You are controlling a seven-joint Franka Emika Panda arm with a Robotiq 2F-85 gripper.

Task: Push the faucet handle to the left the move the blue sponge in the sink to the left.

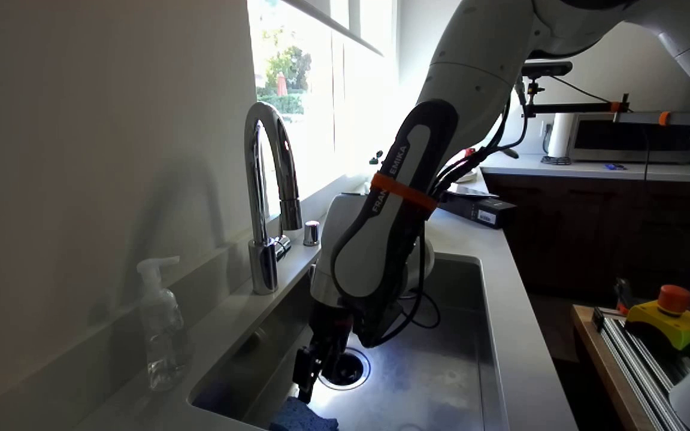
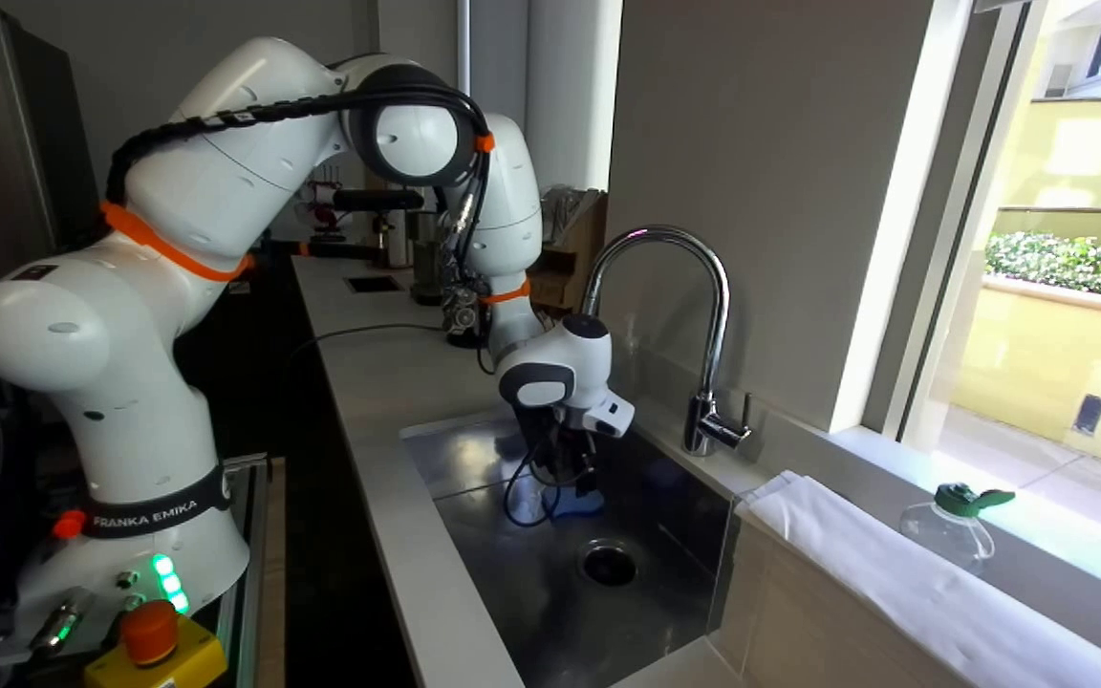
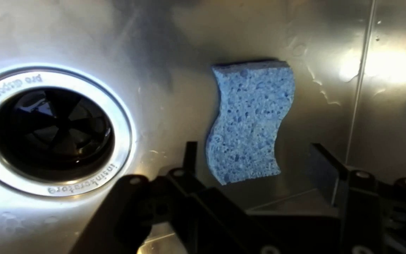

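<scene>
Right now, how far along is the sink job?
Done: nothing I can confirm; the gripper is in the sink, away from the faucet handle, but I can't tell whether that's been pushed. In hand: nothing; in the wrist view, open jaws flank the blue sponge without gripping. Remaining: probably shifting it left; it lies beside the drain, though whether it's already moved is unclear.

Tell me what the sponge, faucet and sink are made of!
The sponge looks like matte foam, maybe cellulose: little holes cover it. The faucet seems metal, perhaps chrome-coated, polished: bright reflections streak it. The sink looks like satin metal, probably stainless steel: light makes blurry glows on it.
</scene>
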